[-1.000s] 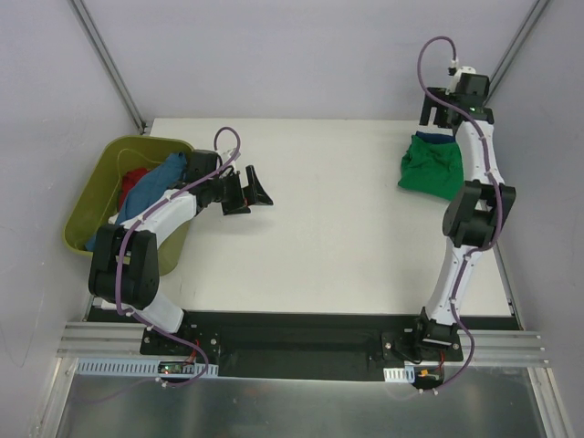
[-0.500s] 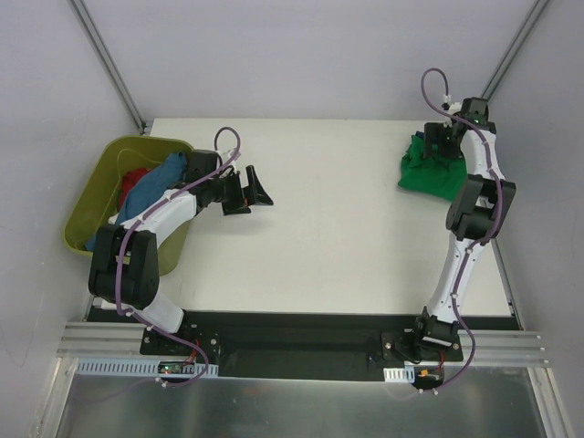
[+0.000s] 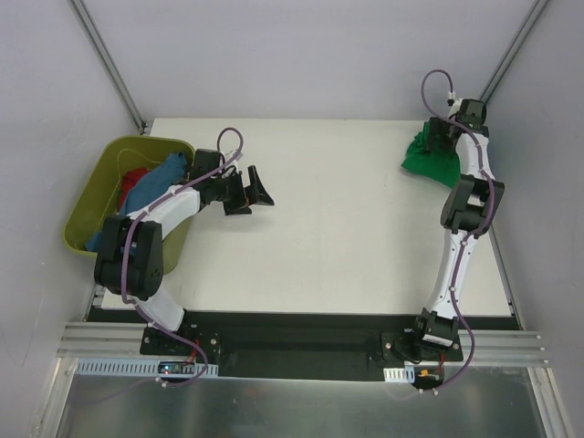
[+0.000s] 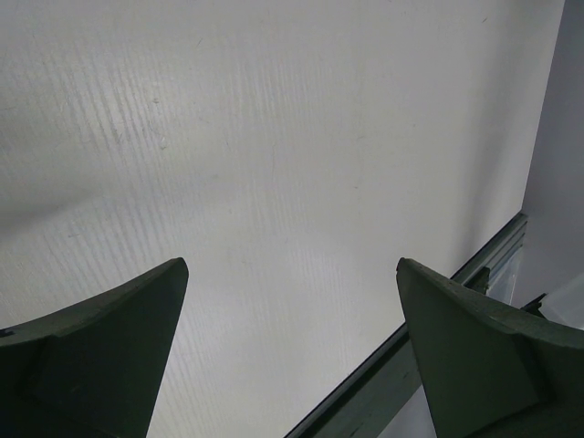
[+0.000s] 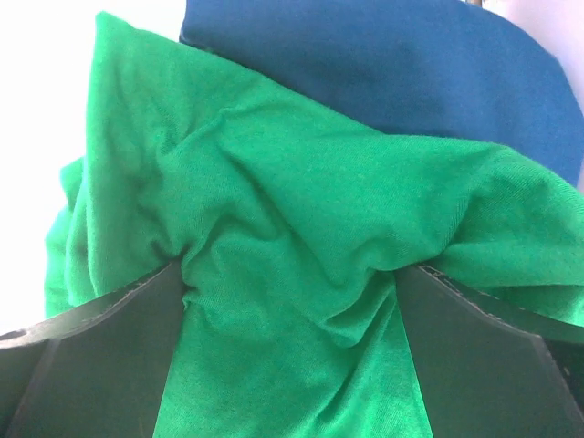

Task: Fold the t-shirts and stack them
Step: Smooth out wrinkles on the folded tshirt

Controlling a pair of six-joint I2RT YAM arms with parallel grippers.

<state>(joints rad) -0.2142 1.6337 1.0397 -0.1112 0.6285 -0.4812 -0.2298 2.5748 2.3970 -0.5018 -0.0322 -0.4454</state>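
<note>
Though unseen from above, blue shirt (image 5: 392,64) is showing behind green shirt (image 5: 274,201) at right wrist; right pincer (image 5: 290,266), spread wide, is straddling green folds; left pincer (image 4: 290,261) is gaping empty.

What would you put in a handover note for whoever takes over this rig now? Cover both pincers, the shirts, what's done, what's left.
Left pincer: open, empty, over bare table beside the tub.
Right pincer: open, fingers pressed into the green shirt, far right corner.
Green shirt lies rumpled on a dark blue shirt.
Red shirt and mid-blue shirt are in the tub, unfolded.
Left: neaten the green, then fold and stack the tub's two.
</note>
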